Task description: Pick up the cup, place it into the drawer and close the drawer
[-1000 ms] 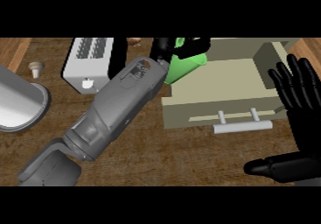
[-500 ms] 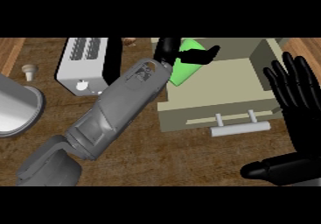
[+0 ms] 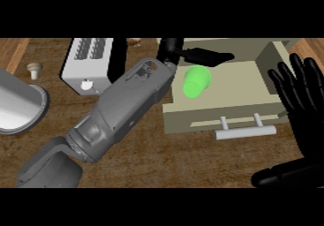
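Wood-grain bench [image 3: 190, 163], brown and streaked, carries all items listed.

Drawer [image 3: 255, 95]: pale cream box, pulled open, flat matte floor and low walls; front panel fitted with a smooth light-grey bar handle [image 3: 246, 131] on two short posts. Sits at roughly 2 o'clock from the view's centre.

Cup [image 3: 197, 81]: bright green, smooth, rounded oblong shape, lying inside the drawer near its left wall, at about 1 o'clock from centre.

Left robot hand [image 3: 194, 54]: black, at the end of a grey faceted forearm running diagonally from 7 o'clock up to 12 o'clock. Fingers extended out straight toward 3 o'clock, released, holding nothing. Cup lies just at 6 o'clock of these fingers; whether cup and fingers touch cannot be told.

Right robot hand [image 3: 306, 101]: black, at the 3 o'clock edge, fingers straight and spread upward, relaxed, thumb low at 5 o'clock. Resting beside the drawer's right end, well apart from the cup.

Toaster [image 3: 89, 62]: white, boxy, slotted top, dark side panel, at 11 o'clock, partly hidden by the left forearm.

Metal pot [image 3: 14, 103]: grey, cylindrical, smooth brushed wall with round rim, at 9 o'clock, cut by the edge.

Small shaker [image 3: 35, 69]: cream, mushroom-shaped, at 10 o'clock, between pot and toaster.
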Controlling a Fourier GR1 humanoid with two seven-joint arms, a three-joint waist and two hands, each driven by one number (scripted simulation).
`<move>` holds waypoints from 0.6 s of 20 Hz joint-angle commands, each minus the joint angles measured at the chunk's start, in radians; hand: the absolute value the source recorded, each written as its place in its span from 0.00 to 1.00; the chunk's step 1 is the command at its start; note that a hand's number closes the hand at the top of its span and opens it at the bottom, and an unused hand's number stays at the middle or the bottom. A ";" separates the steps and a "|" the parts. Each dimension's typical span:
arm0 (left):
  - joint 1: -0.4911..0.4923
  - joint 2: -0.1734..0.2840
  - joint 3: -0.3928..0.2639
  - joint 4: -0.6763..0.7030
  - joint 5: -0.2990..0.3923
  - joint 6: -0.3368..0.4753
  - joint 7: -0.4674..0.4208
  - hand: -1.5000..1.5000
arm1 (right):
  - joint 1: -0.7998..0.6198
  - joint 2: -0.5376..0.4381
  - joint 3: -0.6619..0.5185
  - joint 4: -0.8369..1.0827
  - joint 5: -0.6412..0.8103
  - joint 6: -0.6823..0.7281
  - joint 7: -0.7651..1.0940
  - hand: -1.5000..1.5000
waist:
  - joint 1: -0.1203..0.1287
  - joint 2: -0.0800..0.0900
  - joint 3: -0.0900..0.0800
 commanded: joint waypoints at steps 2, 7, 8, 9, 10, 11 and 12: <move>0.027 0.000 0.025 -0.063 0.067 -0.028 -0.065 0.00 | 0.047 -0.029 -0.040 -0.031 -0.085 0.041 0.026 0.00 | 0.032 -0.011 0.000; 0.045 0.011 0.114 -0.109 0.055 -0.050 -0.027 0.00 | 0.056 -0.078 -0.061 -0.006 -0.086 0.104 -0.004 1.00 | 0.082 -0.020 -0.001; 0.094 0.027 0.113 -0.154 0.056 -0.034 -0.026 0.00 | 0.062 -0.072 -0.024 -0.082 -0.027 0.063 0.041 1.00 | 0.091 -0.025 -0.001; 0.107 0.034 0.104 -0.192 0.048 -0.040 -0.011 0.00 | 0.080 -0.104 -0.032 -0.068 -0.063 0.122 0.033 1.00 | 0.093 -0.026 -0.001; 0.112 0.072 0.117 -0.213 0.056 -0.037 -0.002 0.00 | 0.098 -0.130 -0.027 -0.113 -0.039 0.132 0.053 1.00 | 0.096 -0.029 -0.001; 0.142 0.098 0.131 -0.223 0.066 -0.058 -0.009 0.00 | 0.085 -0.134 -0.010 -0.090 0.030 0.137 0.018 1.00 | 0.103 -0.028 -0.002; 0.188 0.128 0.126 -0.270 0.068 -0.075 -0.009 0.00 | 0.080 -0.161 -0.023 -0.097 0.039 0.146 0.028 1.00 | 0.115 -0.032 -0.002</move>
